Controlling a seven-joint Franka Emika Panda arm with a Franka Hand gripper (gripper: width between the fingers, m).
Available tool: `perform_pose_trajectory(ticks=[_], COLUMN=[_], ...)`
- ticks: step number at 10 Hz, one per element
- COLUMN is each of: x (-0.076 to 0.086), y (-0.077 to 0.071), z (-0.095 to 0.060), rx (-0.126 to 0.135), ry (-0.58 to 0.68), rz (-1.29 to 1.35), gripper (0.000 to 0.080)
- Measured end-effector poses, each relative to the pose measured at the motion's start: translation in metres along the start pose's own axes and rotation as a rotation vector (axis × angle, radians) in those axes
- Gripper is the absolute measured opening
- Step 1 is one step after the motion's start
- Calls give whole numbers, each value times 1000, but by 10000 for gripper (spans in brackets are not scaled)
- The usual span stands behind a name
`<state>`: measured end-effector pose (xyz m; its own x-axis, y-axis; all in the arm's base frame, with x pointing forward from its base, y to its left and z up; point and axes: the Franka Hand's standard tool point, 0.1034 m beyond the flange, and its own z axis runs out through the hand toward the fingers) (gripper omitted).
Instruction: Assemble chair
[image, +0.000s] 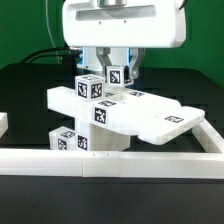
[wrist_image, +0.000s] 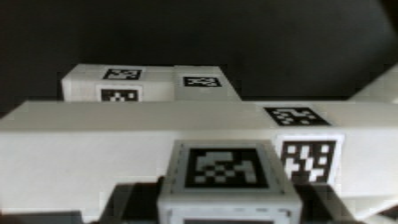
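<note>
You've got no real container here, just the low white wall (image: 110, 160) fencing the black table (image: 30, 85); the chair (image: 110, 115) sits inside it, pressed up near the wall's front run.

Chair: matte white, blocky, partly built. A flat slab (image: 150, 112) lies on top, tilted a bit, its far end toward the exterior view's right resting by the wall corner. Under it a block w/ tags (image: 70, 140) stands against the wall. Small tagged cubes (image: 92, 87) sit on the slab's back edge. Black-and-white tags all over.

Gripper (image: 116, 72) hangs over the chair's back edge. Fingers part-open, w/ a tagged cube (wrist_image: 226, 172) between them in the wrist view; can't tell if the pads actually pinch it. Slab (wrist_image: 125, 130) lies just beyond that cube.
</note>
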<state>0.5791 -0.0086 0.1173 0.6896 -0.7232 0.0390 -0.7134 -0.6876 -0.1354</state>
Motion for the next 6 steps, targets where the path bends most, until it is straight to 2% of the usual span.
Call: perform_pose_trajectory(ticks=[1, 2, 3, 4, 5, 6], x=[-1, -1, -1, -1, -1, -1], y=[0, 0, -1, -1, 0, 0], z=[0, 0, 0, 0, 0, 0], rx=[0, -1, -1, -5, -5, -5], ry=[-1, 0, 0, 1, 1, 1], rz=[17, -25, -88, -158, -220, -301], gripper=[284, 355, 536, 536, 624, 624])
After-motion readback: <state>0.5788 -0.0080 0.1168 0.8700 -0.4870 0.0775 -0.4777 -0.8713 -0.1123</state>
